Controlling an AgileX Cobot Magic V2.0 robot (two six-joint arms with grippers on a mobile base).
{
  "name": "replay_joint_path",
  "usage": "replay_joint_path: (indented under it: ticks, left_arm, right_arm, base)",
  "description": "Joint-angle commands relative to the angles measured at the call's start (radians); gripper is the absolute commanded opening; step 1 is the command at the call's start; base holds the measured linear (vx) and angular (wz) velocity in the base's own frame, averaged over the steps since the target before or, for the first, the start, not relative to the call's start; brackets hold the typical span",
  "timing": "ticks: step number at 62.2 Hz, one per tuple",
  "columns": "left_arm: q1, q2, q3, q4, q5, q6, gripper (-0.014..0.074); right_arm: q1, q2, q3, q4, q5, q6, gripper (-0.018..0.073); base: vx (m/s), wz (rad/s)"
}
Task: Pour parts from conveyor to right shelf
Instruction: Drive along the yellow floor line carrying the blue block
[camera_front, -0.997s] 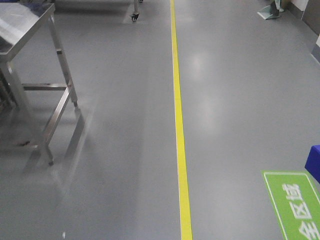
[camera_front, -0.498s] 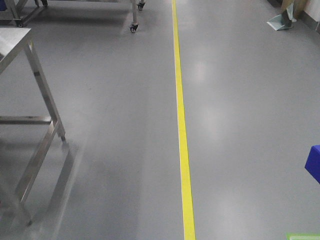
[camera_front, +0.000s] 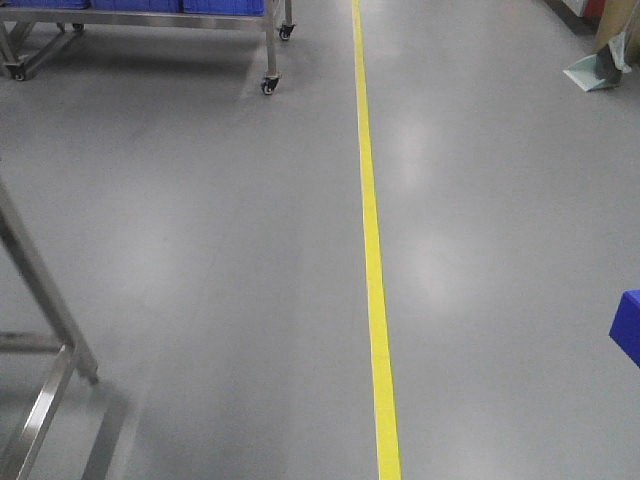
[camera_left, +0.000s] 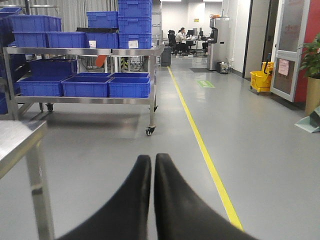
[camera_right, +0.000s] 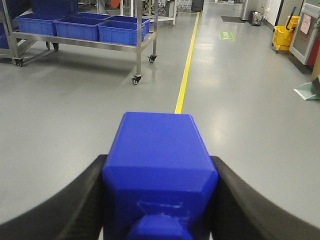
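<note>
A: Where is the part (camera_right: 159, 150) held?
B: Clamped in the R gripper (camera_right: 161, 200), above the floor (camera_right: 60, 100) near the yellow line (camera_right: 186, 60). L gripper (camera_left: 152, 165): jaws pressed together, nothing held.
A: Is the shelf seen?
B: Not confirmed. A rack (camera_left: 85, 50) w/ bins (camera_left: 129, 86) is seen ahead-left; its caster wheels can be made out.
A: Transit advice?
B: Grip to be held firm, wrist level, base driven smoothly so the part isn't jolted loose. Release only once over a bin.

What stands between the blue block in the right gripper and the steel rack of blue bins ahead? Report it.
Nothing visible. The right gripper is shut on the blue block; only bare grey floor lies between it and the steel rack, ahead to the left. The yellow line runs beside that path.
</note>
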Motion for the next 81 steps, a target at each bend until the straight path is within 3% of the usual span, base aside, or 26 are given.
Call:
replay_joint_path:
  ticks: [1,81]
  left_arm:
    - [-0.001,-0.011,0.03,0.0,-0.072,-0.009,-0.0006]
    - [-0.001,-0.011,0.03,0.0,-0.072,-0.009,-0.0006]
  right_arm:
    - [-0.004,0.009,-0.026,0.005,-0.077,-0.006,-0.0005]
    - [-0.004,0.009,-0.026,0.005,-0.077,-0.006,-0.0005]
  base:
    - [0.83,0.01]
    - [0.81,-0.04]
